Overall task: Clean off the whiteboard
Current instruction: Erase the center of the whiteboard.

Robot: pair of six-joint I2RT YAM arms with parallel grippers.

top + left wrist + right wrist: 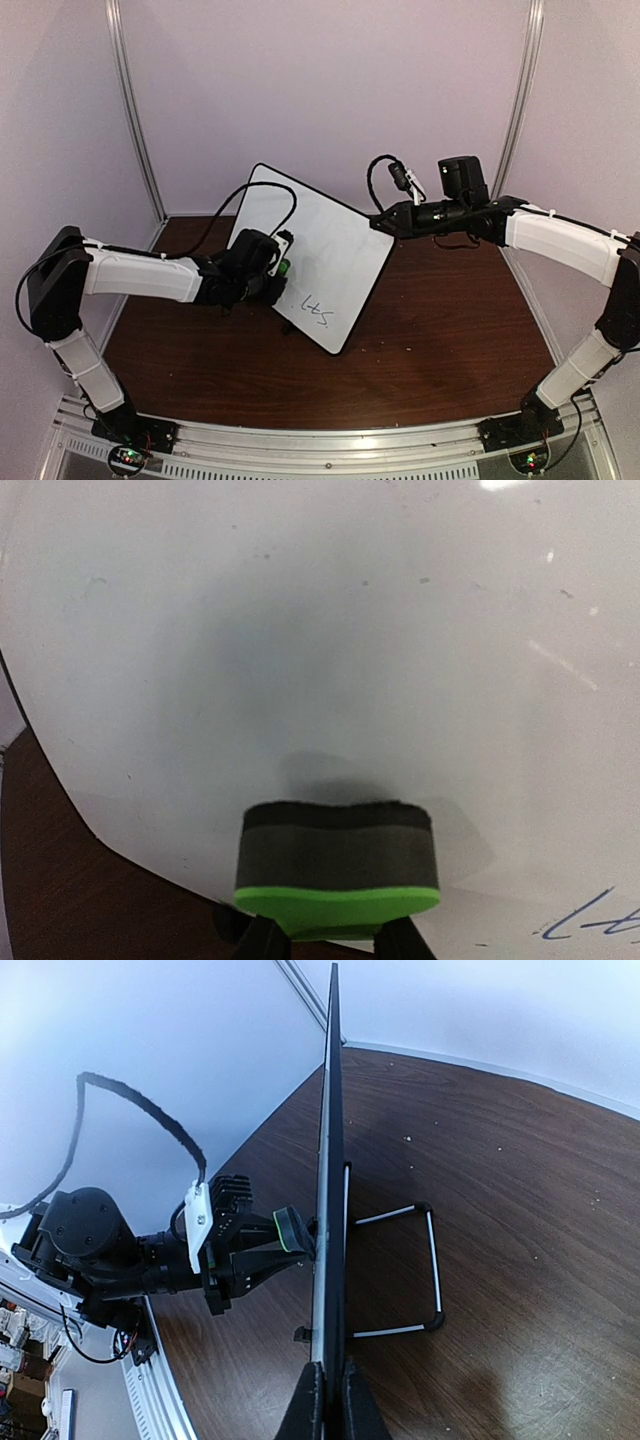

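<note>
Against whiteboard face, green eraser seemingly pressed, clenched in left gripper; board edge pinched by right gripper; dark writing seen near lower corner

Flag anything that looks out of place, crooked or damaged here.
Nothing damaged or spilled. The eraser in the left claw looks squeezed, and the whiteboard, gripped at its edge by the right claw, stands askew to the table edge.

white arm links; black joints; looping black cables
</note>
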